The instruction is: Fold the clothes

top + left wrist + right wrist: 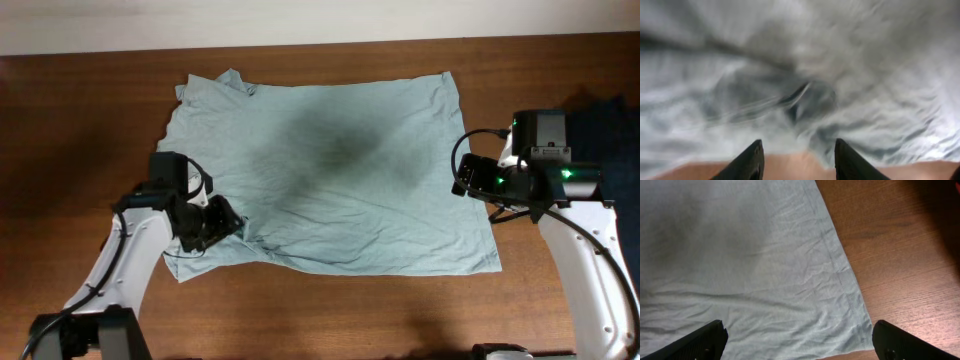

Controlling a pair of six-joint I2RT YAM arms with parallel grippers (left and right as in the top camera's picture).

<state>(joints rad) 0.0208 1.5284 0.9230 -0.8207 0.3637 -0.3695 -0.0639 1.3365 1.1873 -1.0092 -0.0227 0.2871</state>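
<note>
1. Overhead view: the T-shirt (340, 170) is seen spread nearly flat across the middle of the bench (80, 120), with its stitched hem to the right and its bunched corners to the left.
2. A dark garment (605, 115) is seen at the far right edge, apart from the T-shirt.
3. In the left wrist view, which is blurred, the left fingers (752, 162) are shown partly apart at the near-left corner of the cloth. Nothing is seen between them, and rumpled fabric lies just beyond the tips.
4. In the right wrist view, the right fingers (700, 340) are shown spread wide above the right hem, with no cloth held.
5. The fabric is judged to be thin, light and limp. It can be expected to sag, drag and wrinkle when lifted, and a single layer may slip from a shallow pinch.
6. A hold is best taken at the edges: at the firmer hem on the right, and at the near-left corner. Both should be gripped deeply enough that the layer is not lost during a fold.
</note>
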